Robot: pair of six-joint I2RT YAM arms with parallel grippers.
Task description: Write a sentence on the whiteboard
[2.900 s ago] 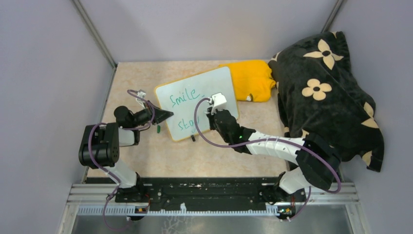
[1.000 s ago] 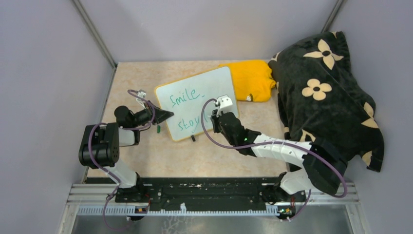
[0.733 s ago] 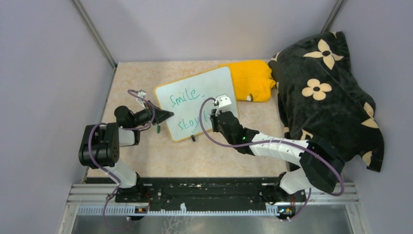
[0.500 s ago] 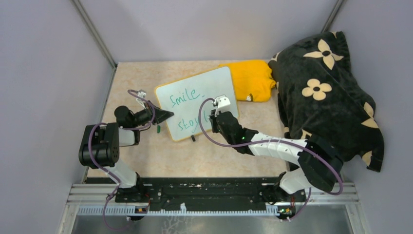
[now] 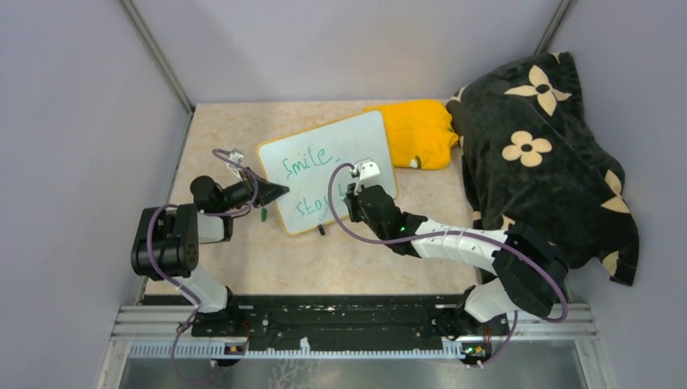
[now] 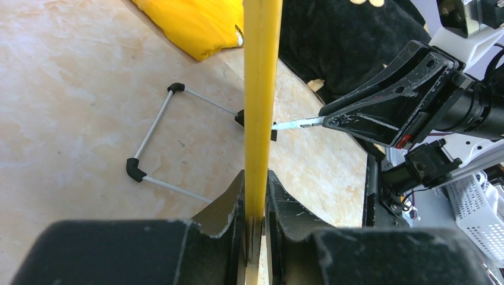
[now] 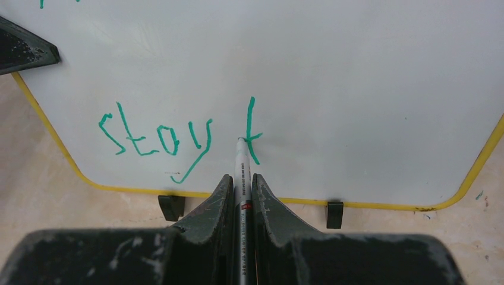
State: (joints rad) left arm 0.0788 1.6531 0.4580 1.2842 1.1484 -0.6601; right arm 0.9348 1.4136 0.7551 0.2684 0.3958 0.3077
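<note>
The whiteboard (image 5: pixel 356 138) lies tilted on the table, propped on a wire stand (image 6: pixel 172 136). Its green sentence reads "Smile" (image 5: pixel 306 160) above "stay" (image 7: pixel 156 139), with a "t" (image 7: pixel 252 127) right of that. My left gripper (image 5: pixel 279 191) is shut on the board's yellow left rim (image 6: pixel 261 89), which runs up between its jaws. My right gripper (image 7: pixel 241 181) is shut on a silver marker (image 7: pixel 242 172). The marker's tip touches the board at the left end of the "t" crossbar. From the left wrist view the right gripper (image 6: pixel 333 122) and marker tip show beyond the board's edge.
A folded yellow cloth (image 5: pixel 421 134) lies just behind the board's right end. A black flowered blanket (image 5: pixel 543 154) fills the right side. A small dark cap (image 5: pixel 264 215) lies on the table by the board's near left corner. Black clip feet (image 7: pixel 171 206) line the near rim.
My right gripper with the marker has shifted slightly to the left along the lower line. The left gripper has held the board still.
</note>
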